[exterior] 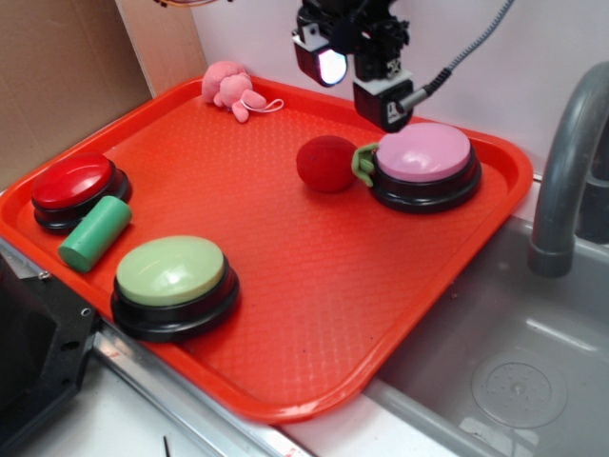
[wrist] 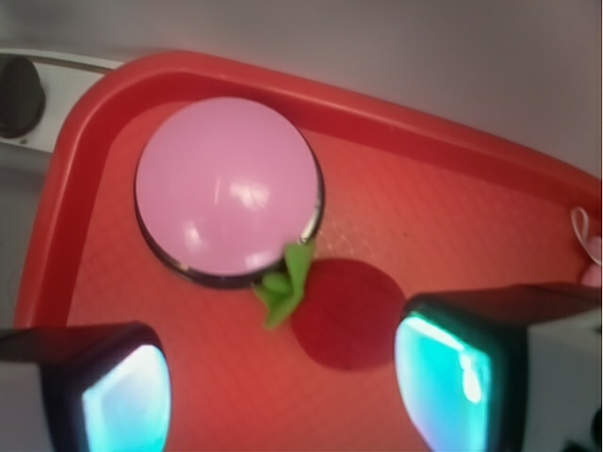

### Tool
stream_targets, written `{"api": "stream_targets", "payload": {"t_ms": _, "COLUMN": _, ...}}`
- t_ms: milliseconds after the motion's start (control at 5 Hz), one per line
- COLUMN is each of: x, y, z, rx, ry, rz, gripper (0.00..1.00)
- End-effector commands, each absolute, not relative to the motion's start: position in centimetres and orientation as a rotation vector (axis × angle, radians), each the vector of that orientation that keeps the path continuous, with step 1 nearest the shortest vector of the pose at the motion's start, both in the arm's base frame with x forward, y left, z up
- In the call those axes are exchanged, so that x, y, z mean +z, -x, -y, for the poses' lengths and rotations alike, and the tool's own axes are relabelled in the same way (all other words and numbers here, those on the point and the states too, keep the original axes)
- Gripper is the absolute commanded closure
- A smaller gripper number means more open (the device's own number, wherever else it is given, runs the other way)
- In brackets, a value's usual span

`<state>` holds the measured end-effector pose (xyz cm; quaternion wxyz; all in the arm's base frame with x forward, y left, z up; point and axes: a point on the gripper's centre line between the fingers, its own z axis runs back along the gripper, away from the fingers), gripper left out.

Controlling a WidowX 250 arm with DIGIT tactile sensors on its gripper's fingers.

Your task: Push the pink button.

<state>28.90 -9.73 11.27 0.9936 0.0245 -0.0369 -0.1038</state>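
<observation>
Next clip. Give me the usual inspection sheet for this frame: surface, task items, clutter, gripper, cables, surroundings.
Surface: red tray, textured, beside a sink.
Job's things: pink button at the tray's far right corner, not touched.
Clutter: red strawberry toy, its green leaves against the pink button's base; green button; red button; green cylinder beside the red button; pink plush.
Grippers: gripper above the tray near the pink button, jaws open, holding nothing.
Cables: grey cable running from the gripper.
Surroundings: sink basin, grey faucet, cardboard.
</observation>
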Motion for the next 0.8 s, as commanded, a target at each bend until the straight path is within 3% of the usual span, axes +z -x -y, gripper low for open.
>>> {"api": "stream_targets", "payload": {"t_ms": 0, "x": 16.2, "y": -28.2, "z": 9.5, "rx": -0.132, "ry": -0.029, "rz": 0.164, "gripper": 0.0}}
{"api": "stream_targets", "payload": {"t_ms": 600, "x": 17.8, "y": -26.5, "z": 9.4, "rx": -0.107, "ry": -0.062, "rz": 0.172, "gripper": 0.0}}
